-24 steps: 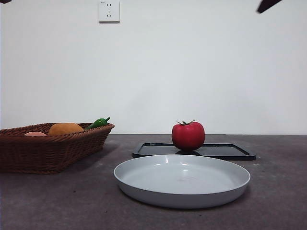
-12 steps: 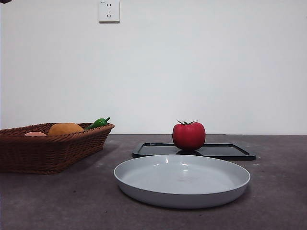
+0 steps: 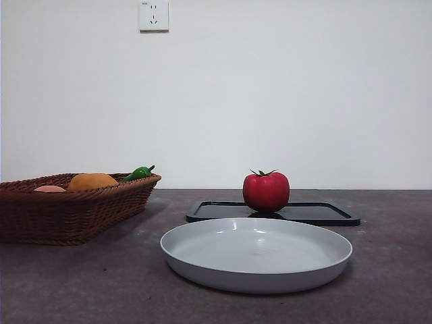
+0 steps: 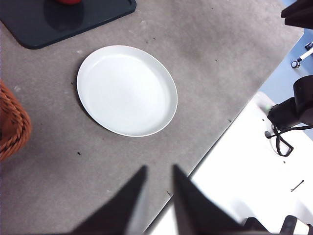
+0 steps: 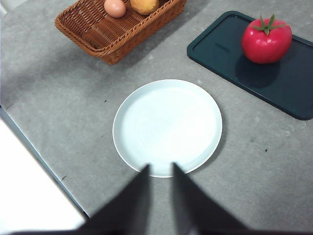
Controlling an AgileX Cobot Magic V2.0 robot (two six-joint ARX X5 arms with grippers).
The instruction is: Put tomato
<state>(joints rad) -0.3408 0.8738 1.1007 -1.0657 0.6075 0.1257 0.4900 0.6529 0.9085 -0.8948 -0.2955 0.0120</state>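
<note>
A wicker basket (image 3: 71, 206) is sitting at one end of the grey table (image 3: 81, 283), holding an orange fruit (image 3: 92, 181), a pale egg (image 5: 115, 7) and a small green pepper (image 3: 138, 173). Near the middle, a white plate (image 3: 256, 254) is lying bare, and just behind it a flat black tray (image 3: 317, 213) is resting on the tabletop. A wall socket (image 3: 153, 15) is showing high on the white wall.

Nothing is standing between the grippers and the tomato (image 3: 266, 192) — it is sitting upright on the tray, near the middle of it, apart from the plate. It is looking glossy and red, round, with a dark green spiky stem cap on top.

Both arms are hanging high above the table, well clear of everything. The left gripper (image 4: 157, 171) is hovering over the table's near edge beside the plate, its jaws a narrow gap apart and holding nothing. The right gripper (image 5: 159, 169) is hovering over the plate's rim, its jaws likewise slightly parted — empty too.
</note>
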